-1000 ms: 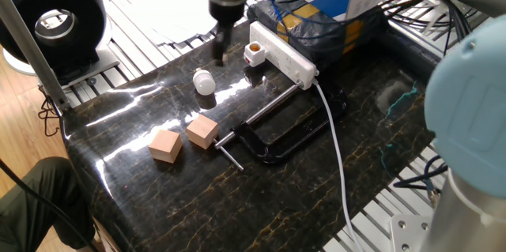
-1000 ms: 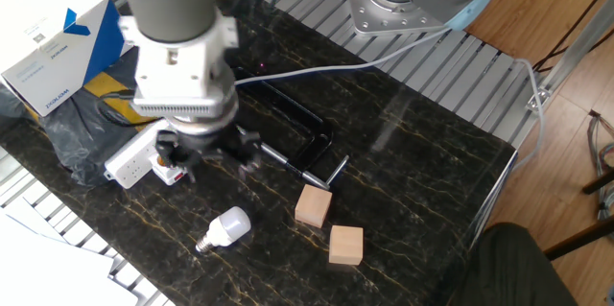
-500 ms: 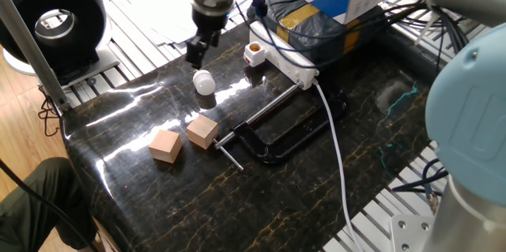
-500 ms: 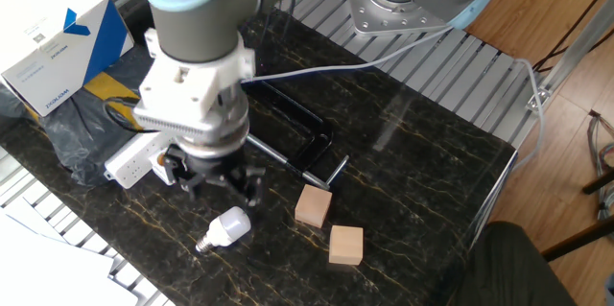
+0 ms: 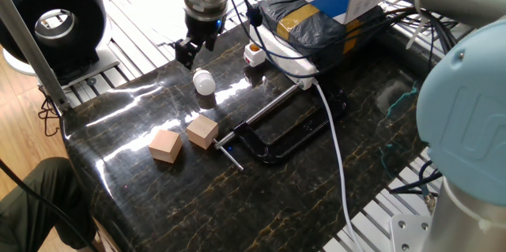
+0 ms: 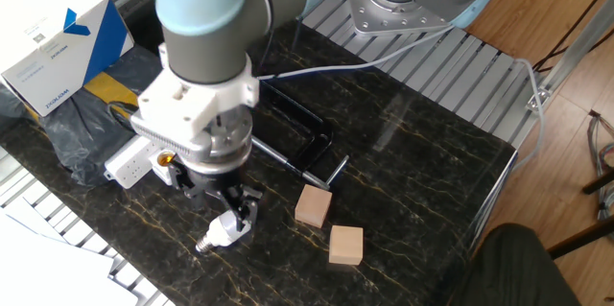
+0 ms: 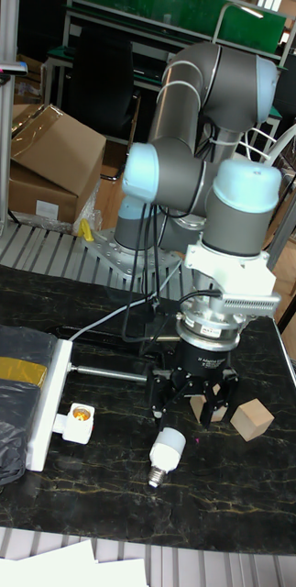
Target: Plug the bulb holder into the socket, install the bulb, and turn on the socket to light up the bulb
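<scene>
The robot's claw (image 7: 191, 401) hangs with its dark fingers (image 7: 158, 390) spread apart just above the bulb (image 7: 165, 450), holding nothing; in one fixed view the claw (image 5: 190, 49) sits just beyond the white globe (image 5: 205, 83), and in the other fixed view it comes down over the bulb (image 6: 223, 232) from above. The bulb lies on its side on the dark marbled bench (image 7: 120, 495), its metal screw tip pointing toward the near edge in the tall view. Beside it, the bulb holder (image 7: 77, 421), a small white cube with a brass-coloured opening facing up, is already seated against the side of the socket (image 7: 45, 401), a long white power strip that runs across the bench next to a black plastic bag (image 7: 5, 422) with a yellow band. The holder (image 5: 254, 53) shows a red mark in one fixed view, where the strip (image 5: 288, 56) trails a thick white cable (image 5: 337, 153) across the bench. A black clamp (image 5: 277, 133) lies between the strip and two tan wooden cubes (image 5: 202, 132) (image 5: 165, 144), which rest close together, near the bulb but apart from it. A blue and white carton (image 6: 53, 36) stands behind the bag.
</scene>
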